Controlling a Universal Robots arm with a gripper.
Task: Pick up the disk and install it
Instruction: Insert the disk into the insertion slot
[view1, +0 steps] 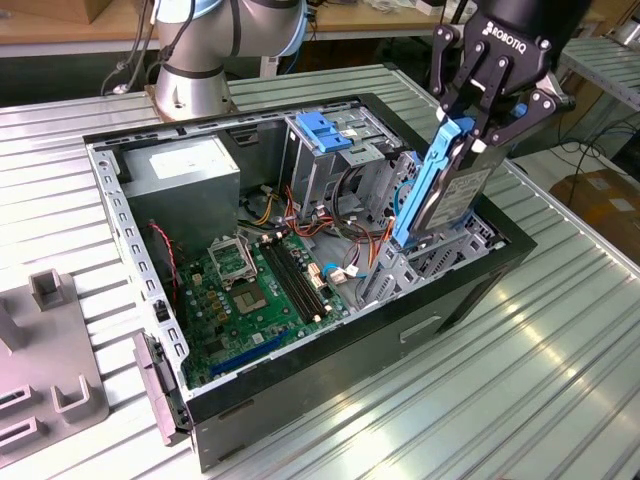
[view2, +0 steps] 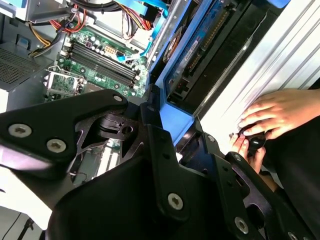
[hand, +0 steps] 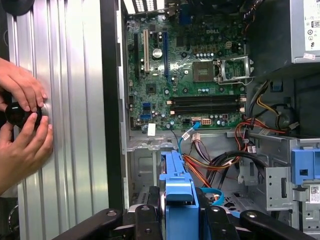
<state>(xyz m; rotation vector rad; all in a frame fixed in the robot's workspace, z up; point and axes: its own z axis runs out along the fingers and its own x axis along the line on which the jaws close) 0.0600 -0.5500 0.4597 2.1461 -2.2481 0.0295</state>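
End effector: fingers clamped on the upper end of the disk. Disk: held on edge and tilted, its lower end dipping into the open computer case at the exterior view's right, beside the metal drive cage. Room: case wall close alongside, cables beneath. Finish: silver-grey body, blue bracket along one edge. Case sits on a ribbed metal surface.

Seen in the exterior view: one open computer case containing one motherboard with one CPU socket, and one power-supply box at the board's eleven o'clock. One disk, one gripper, one blue latch tab. One grey fixture plate at the case's eight o'clock. Hands number two: one hand, another hand.
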